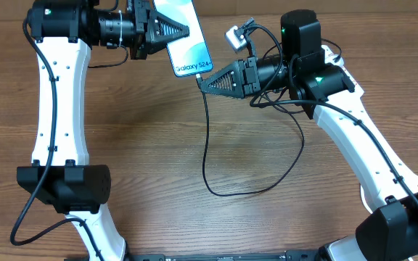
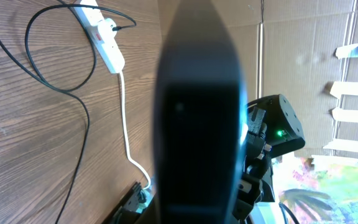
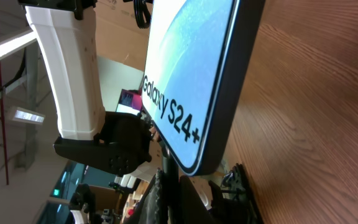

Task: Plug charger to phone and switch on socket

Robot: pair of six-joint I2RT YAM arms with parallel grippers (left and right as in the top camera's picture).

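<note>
Nearest to me, the charger lies in a loose black loop on the wooden surface, then climbs to the right claw. That claw is pinched tight on the cable's end, just behind the small connector tip, and holds it right at the bottom edge of the phone. From the right wrist view the phone's rounded lower corner hangs directly over the claw, but I cannot tell whether the tip is seated in the port or only touching it.

The phone is off the surface, tilted, with its "Galaxy S24+" screen facing up. The left claw is clamped across it near the upper half.

I would guess the phone is light, rigid and slick, with glass that would not forgive a twist, so gripping it across the flat faces looks sound. The cable is limp and will not push. It has to be held close to the stiff connector, as it is.

Farthest back sits the socket, a white strip with red markings, with its thick white cord trailing away. No claw is near it.
</note>
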